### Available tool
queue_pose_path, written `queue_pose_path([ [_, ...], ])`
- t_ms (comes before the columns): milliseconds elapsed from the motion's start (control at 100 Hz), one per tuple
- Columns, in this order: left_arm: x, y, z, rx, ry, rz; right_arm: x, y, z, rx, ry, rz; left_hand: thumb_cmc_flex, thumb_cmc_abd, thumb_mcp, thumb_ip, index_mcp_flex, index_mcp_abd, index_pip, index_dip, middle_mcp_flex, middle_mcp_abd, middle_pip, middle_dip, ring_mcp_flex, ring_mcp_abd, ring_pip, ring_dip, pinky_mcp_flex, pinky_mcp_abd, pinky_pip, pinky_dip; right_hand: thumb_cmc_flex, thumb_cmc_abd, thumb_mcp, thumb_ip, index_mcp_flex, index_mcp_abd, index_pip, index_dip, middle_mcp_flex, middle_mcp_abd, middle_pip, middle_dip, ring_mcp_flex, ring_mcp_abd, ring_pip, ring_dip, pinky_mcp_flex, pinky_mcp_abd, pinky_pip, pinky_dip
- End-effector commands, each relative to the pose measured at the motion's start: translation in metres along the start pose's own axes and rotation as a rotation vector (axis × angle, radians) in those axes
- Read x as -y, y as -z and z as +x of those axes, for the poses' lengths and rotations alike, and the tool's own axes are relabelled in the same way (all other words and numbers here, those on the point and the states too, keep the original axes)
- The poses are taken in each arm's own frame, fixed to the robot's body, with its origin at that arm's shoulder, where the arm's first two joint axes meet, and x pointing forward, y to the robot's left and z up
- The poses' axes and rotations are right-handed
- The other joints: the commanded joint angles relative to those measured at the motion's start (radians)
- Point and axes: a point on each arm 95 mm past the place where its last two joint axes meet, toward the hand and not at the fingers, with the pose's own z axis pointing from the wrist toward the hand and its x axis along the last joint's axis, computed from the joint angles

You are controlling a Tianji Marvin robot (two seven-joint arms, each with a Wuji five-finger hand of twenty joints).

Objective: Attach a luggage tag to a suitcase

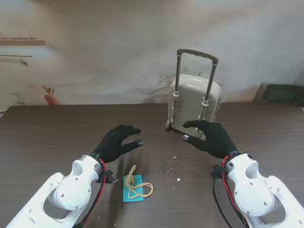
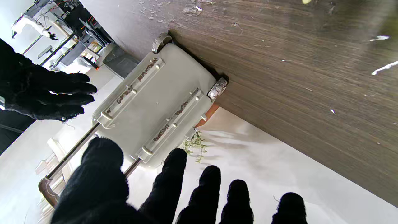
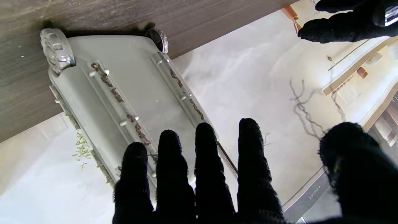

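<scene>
A small grey suitcase (image 1: 194,104) stands upright on the dark table, its telescopic handle (image 1: 197,54) pulled out. It also shows in the left wrist view as the suitcase (image 2: 155,102) and in the right wrist view as the suitcase (image 3: 124,93). A blue luggage tag (image 1: 133,188) with a yellowish loop cord (image 1: 137,187) lies flat near me, between the arms. My left hand (image 1: 118,142) is open, hovering left of the suitcase and beyond the tag. My right hand (image 1: 211,137) is open, just in front of the suitcase's lower right, holding nothing.
White crumbs (image 1: 176,179) are scattered on the wooden table (image 1: 57,133) between the hands. A pale backdrop rises behind the table's far edge. A dark object (image 1: 280,92) sits at the far right.
</scene>
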Motion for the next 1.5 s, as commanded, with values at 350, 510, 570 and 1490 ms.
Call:
queue_pose_path([
  [350, 0.002, -0.001, 0.007, -0.036, 0.012, 0.001, 0.0, 0.012, 0.003, 0.013, 0.016, -0.013, -0.001, 0.037, -0.022, -0.017, -0.004, -0.006, -0.003, -0.016, 0.005, -0.021, -0.033, -0.025, -0.032, -0.025, -0.015, 0.032, -0.005, -0.068, -0.018, 0.012, -0.032, 0.017, -0.019, -0.025, -0.01, -0.011, 0.009, -0.03, -0.014, -0.014, -0.021, -0.017, -0.002, -0.009, -0.005, -0.015, 0.001, -0.026, -0.018, 0.015],
  [510, 0.006, -0.001, 0.009, -0.047, 0.003, 0.024, -0.002, 0.015, 0.009, -0.011, 0.02, -0.052, 0.0, 0.036, -0.022, -0.016, -0.002, -0.005, -0.003, -0.016, 0.009, -0.019, -0.035, -0.024, -0.032, -0.025, -0.012, 0.034, -0.003, -0.068, -0.018, 0.012, -0.028, 0.01, -0.012, -0.023, 0.0, -0.009, 0.014, -0.029, 0.001, -0.009, -0.011, -0.013, 0.014, -0.003, 0.002, -0.013, 0.011, -0.021, -0.013, 0.018],
  [570, 0.008, -0.001, 0.009, -0.049, 0.005, 0.031, -0.003, 0.017, 0.012, -0.024, 0.026, -0.058, 0.001, 0.036, -0.021, -0.016, 0.002, -0.005, -0.001, -0.015, 0.012, -0.02, -0.035, -0.024, -0.031, -0.026, -0.012, 0.034, -0.003, -0.068, -0.018, 0.012, -0.03, 0.008, -0.01, -0.023, 0.003, -0.008, 0.015, -0.029, 0.006, -0.008, -0.008, -0.011, 0.018, -0.003, 0.004, -0.012, 0.014, -0.019, -0.011, 0.019],
  [1490, 0.02, 0.018, 0.005, -0.047, 0.028, 0.1, -0.153, -0.04, 0.08, -0.199, 0.411, -0.379, 0.02, 0.027, -0.019, -0.01, 0.034, 0.002, 0.006, -0.011, 0.045, -0.01, -0.037, -0.019, -0.026, -0.019, 0.016, 0.053, 0.011, -0.067, -0.016, 0.011, -0.017, -0.066, 0.05, -0.024, 0.025, 0.001, 0.036, -0.023, 0.031, -0.005, 0.034, 0.009, 0.077, 0.006, 0.046, -0.001, 0.053, -0.006, 0.072, 0.009],
])
